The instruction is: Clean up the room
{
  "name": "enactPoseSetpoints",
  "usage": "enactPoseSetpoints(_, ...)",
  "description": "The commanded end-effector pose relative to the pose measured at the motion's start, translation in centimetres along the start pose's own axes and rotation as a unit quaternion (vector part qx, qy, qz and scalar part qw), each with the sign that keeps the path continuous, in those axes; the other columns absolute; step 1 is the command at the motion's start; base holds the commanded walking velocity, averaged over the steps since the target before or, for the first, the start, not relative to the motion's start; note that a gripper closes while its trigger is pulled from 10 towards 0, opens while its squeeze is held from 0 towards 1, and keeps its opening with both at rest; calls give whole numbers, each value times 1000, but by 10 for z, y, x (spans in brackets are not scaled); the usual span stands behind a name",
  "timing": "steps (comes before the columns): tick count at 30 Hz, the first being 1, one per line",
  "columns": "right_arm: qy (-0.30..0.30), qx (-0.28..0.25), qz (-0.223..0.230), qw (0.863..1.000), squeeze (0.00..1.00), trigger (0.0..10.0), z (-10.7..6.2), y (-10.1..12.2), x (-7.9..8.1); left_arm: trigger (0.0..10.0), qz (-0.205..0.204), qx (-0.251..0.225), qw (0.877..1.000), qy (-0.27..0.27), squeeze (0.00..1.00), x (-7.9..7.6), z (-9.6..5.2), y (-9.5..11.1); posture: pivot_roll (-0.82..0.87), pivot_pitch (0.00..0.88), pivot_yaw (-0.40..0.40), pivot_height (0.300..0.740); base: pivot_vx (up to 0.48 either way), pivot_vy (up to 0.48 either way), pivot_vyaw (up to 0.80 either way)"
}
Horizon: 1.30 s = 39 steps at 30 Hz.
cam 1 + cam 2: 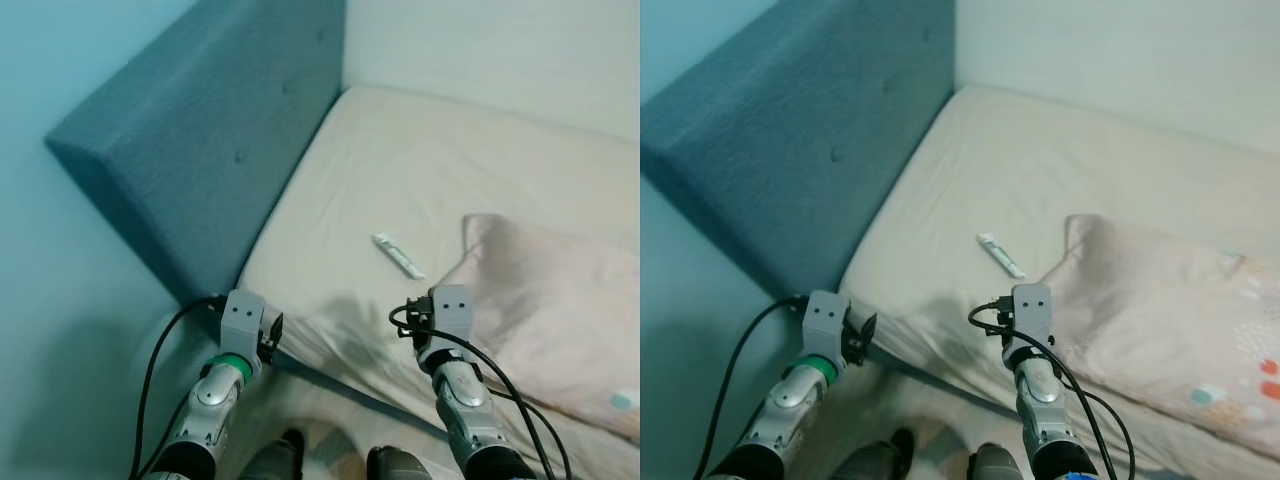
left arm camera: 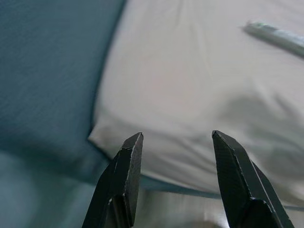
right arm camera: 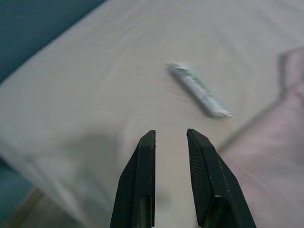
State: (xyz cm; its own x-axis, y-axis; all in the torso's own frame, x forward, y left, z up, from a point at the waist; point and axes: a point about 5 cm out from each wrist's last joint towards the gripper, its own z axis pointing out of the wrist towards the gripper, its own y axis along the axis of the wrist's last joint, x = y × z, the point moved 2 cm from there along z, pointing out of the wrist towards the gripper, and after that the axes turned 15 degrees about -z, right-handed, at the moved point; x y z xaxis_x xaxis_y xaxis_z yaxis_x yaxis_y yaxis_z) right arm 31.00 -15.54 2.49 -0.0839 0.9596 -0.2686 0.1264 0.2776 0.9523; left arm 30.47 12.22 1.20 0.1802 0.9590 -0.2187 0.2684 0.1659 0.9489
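- Grippers come first, closest to me. The left gripper (image 2: 173, 178) hangs by the bed's corner with its two black fingers spread wide and nothing between them.
- The right gripper (image 3: 170, 178) is over the cream bed sheet (image 1: 420, 170), fingers a small way apart, holding nothing.
- Just past it lies a small white and green tube (image 1: 398, 255), flat on the sheet, not touched by anything.
- Beside the tube sits a soft pink pillow (image 1: 560, 310), close to it.
- Off to the left is the blue-grey padded headboard (image 1: 210, 130).
- I think the tidying has hardly begun: the tube needs picking up and putting away.
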Motion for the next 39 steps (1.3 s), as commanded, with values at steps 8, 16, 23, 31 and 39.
enactPoseSetpoints(8, 12, 19, 8, 1000, 0, 10000, -6, -10, 6, 10000, 0, 19, 1000, 1, 0, 1, -5, -9, 45, 124, 71, 740, 0, 0, 800)
enactPoseSetpoints(16, 17, 22, 15, 1000, 0, 10000, -7, -12, 11, 10000, 4, 24, 1000, -3, 0, 1, -5, -10, 48, 122, 76, 740, 0, 0, 800)
enactPoseSetpoints(23, 0, 31, 46, 998, 0, 10000, -12, -18, 10, 10000, 6, 27, 1000, -10, 0, -2, -4, -9, 44, 119, 82, 740, 0, 0, 114)
enactPoseSetpoints(31, -1, 34, 45, 998, 0, 10000, -15, -21, 10, 10000, 25, 36, 999, -11, 0, -3, -4, -10, 39, 114, 90, 740, 0, 0, 0)
enactPoseSetpoints(39, 0, 35, 48, 998, 0, 10000, -17, -22, 10, 10000, 17, 41, 999, -1, 0, -2, -2, -11, 33, 109, 86, 740, 0, -480, 0)
